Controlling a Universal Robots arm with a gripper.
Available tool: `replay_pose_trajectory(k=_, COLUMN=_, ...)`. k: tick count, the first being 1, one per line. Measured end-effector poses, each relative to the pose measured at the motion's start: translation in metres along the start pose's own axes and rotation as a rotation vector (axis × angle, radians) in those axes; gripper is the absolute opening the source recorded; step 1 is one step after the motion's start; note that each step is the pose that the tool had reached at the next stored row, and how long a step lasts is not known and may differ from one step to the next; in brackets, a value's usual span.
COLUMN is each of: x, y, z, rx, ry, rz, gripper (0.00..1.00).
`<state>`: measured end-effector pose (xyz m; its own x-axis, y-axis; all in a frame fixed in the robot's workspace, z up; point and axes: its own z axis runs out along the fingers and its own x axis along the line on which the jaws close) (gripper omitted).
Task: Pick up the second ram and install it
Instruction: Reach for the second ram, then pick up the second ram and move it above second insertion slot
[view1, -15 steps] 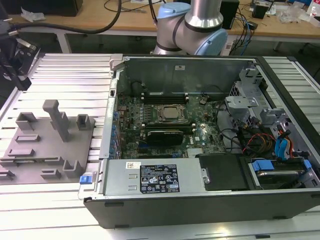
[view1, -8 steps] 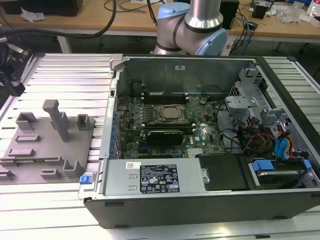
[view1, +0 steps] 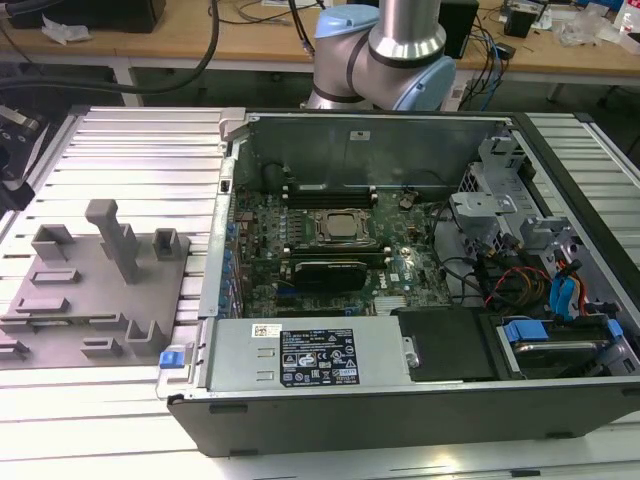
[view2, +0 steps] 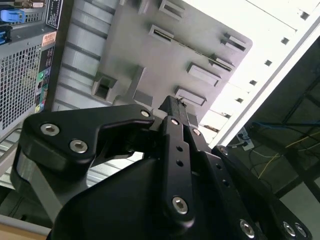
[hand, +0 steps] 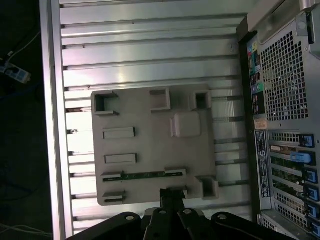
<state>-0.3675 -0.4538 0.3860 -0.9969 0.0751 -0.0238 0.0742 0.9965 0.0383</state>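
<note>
The second ram (hand: 145, 175) is a thin green stick standing on edge in a long slot of the grey holder plate (hand: 150, 120), near the plate's edge. In the first wrist view my gripper (hand: 171, 194) hangs above that edge, just beside the stick and clear of it. Its black fingers (view2: 176, 107) are pressed together with nothing between them, shown against the plate (view2: 150, 60) in the second wrist view. The open computer case (view1: 400, 260) holds the motherboard (view1: 330, 240) with its silver processor (view1: 340, 225) and memory slots above and below it.
The holder plate (view1: 90, 290) lies on the ribbed aluminium table (view1: 130, 150) at the exterior view's left of the case and carries several raised blocks and a tall post (view1: 115, 235). The case's perforated rear wall (hand: 285, 75) stands close beside the plate. The arm's base (view1: 385, 50) rises behind the case.
</note>
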Motion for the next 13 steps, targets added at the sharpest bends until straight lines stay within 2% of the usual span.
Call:
replay_pose_trajectory(k=10, x=0.0000, y=-0.0002, z=0.0000, rx=0.0000, ry=0.0000, rz=-0.001, gripper=0.11)
replay_pose_trajectory(k=13, x=0.0000, y=-0.0002, z=0.0000, rx=-0.0005, ry=0.0009, rz=-0.023, gripper=0.11)
